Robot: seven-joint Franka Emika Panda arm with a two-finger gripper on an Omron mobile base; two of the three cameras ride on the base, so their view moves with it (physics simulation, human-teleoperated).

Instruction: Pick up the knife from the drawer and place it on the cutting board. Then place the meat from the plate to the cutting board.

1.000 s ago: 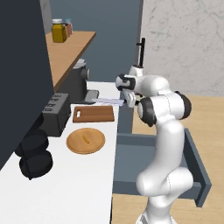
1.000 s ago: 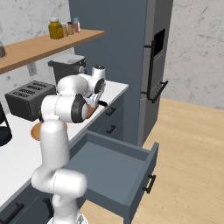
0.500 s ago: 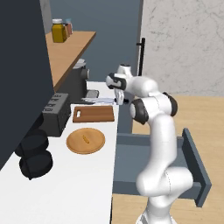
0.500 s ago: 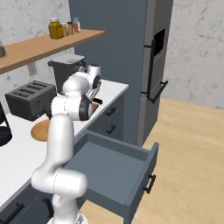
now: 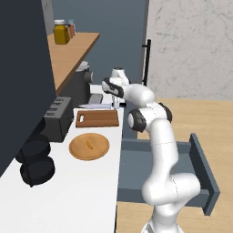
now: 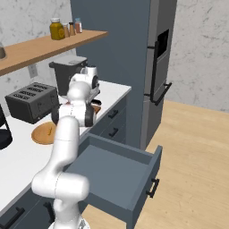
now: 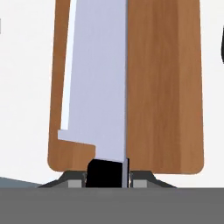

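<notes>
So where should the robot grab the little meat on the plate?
Probably across its narrow middle, coming straight down from above. The meat is a small, elongated piece lying flat on the plate, so its short sides suit the jaws and nothing stands over it.

Kitchen surroundings — counter, shelf and fittings.

A black toaster point(image 5: 57, 118) stands on the white counter point(image 5: 77, 195) against the wall, with a dark coffee machine point(image 5: 84, 83) farther back and two round black pots point(image 5: 35, 160) nearer the front edge. Above runs a wooden shelf point(image 5: 75, 52) carrying a yellow jar point(image 5: 61, 32) and smaller jars. A tall blue-grey cabinet point(image 6: 156, 58) with black bar handles point(image 6: 154, 71) stands beyond — the floor point(image 6: 197, 156) is pale wood.
</notes>
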